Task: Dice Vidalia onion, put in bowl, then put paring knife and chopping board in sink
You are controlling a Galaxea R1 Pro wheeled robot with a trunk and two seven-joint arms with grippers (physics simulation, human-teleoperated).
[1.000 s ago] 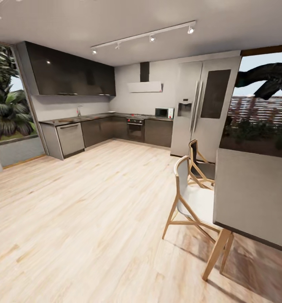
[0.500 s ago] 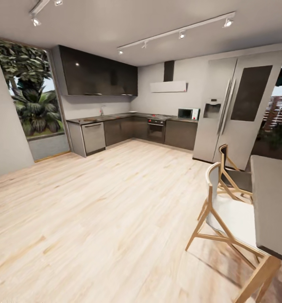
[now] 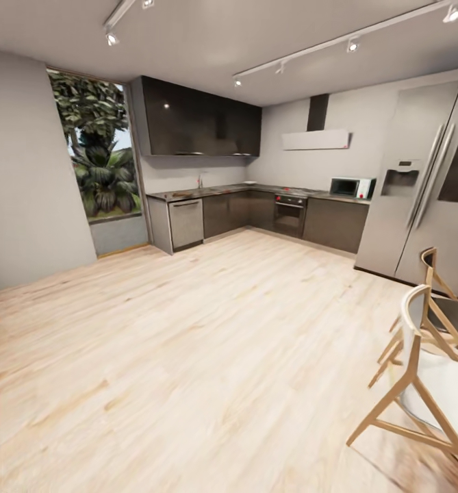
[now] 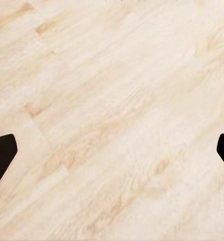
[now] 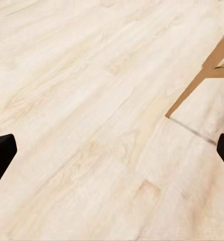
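Camera has swung left since a second ago: the whole view shifted, kitchen run now centred, dining chair (image 3: 427, 370) pushed to the right edge, dining table out of frame. That is the robot turning, not the furniture. Judged: still in transit toward the bench (image 3: 208, 193), no task step begun.

Left claw (image 4: 112, 150): fingertips at the frame edges, spread wide, nothing between them, wood floor (image 4: 117, 100) beneath. Right claw (image 5: 112, 150): likewise spread and empty, a chair leg (image 5: 197, 80) off to one side ahead of it.

Sink (image 3: 200, 190): far ahead of both claws, on the bench by the faucet; too small to see inside. Onion, board, knife and bowl cannot be made out at this range.
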